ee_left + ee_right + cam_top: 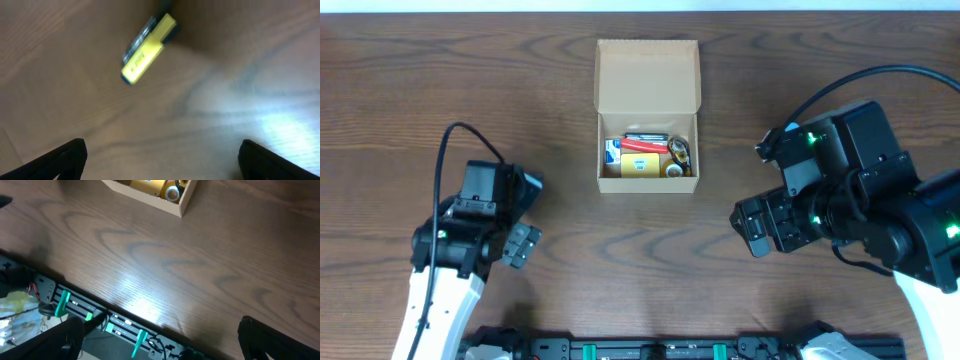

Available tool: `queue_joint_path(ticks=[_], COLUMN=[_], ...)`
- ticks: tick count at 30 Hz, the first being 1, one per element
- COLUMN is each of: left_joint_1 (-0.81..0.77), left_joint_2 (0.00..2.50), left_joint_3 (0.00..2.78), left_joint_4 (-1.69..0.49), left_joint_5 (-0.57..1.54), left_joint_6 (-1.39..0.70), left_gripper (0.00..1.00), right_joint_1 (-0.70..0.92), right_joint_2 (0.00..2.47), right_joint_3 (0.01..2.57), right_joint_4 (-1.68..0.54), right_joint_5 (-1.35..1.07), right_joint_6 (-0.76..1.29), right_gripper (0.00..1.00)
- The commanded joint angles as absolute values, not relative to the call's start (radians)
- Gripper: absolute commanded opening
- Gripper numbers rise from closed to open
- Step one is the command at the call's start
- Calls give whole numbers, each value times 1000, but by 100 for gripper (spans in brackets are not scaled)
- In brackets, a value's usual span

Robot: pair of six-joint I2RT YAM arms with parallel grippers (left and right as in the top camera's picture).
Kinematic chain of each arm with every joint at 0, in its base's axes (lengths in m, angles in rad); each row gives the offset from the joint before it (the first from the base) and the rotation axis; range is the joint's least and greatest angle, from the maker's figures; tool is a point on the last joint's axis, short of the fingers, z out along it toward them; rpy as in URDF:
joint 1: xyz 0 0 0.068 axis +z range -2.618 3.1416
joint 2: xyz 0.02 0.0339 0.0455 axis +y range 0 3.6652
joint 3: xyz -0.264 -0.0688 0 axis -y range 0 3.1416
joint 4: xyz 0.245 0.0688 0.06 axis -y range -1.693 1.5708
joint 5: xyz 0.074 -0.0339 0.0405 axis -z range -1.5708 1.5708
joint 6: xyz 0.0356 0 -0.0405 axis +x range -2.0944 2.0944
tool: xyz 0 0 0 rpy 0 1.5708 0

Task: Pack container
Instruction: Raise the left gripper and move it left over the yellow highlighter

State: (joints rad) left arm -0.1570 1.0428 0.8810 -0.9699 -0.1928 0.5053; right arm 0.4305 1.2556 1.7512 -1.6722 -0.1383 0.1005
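The container [647,75] is sitting open at the far middle of the table [420,90], its flap lying back and small stationery [645,157] filling its tray. The left claw [160,150] is hovering over bare wood well to the container's near left, its fingers spread apart. The right claw [160,327] is hovering well to the near right, likewise spread, with the container's corner showing at the top of its view.

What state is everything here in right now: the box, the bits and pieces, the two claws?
Box: open, lid flap up, partly filled.
Contents: lying inside the box.
Yellow item: lying on the table, not held.
Left gripper: open, empty.
Right gripper: open, empty.
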Motion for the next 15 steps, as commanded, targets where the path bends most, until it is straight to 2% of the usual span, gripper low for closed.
queue_joint_path(ticks=[1,11,15], left_joint_1=[-149,-149,-141], left_joint_2=[1115,1383,1462], left_joint_3=[852,846,846], left_joint_4=[-912,-731,-704], left_joint_5=[-205,-117,-96], left_joint_6=[555,588,610], left_gripper=[97,95,91], right_joint_1=[425,425,425], right_joint_2=[1256,1256,1256], right_joint_3=[1753,1753,1753], right_joint_4=[-1673,-1673,-1673], right_joint_5=[-135,-135,-135], right_joint_6=[89,88,88], right_gripper=[99,99,99])
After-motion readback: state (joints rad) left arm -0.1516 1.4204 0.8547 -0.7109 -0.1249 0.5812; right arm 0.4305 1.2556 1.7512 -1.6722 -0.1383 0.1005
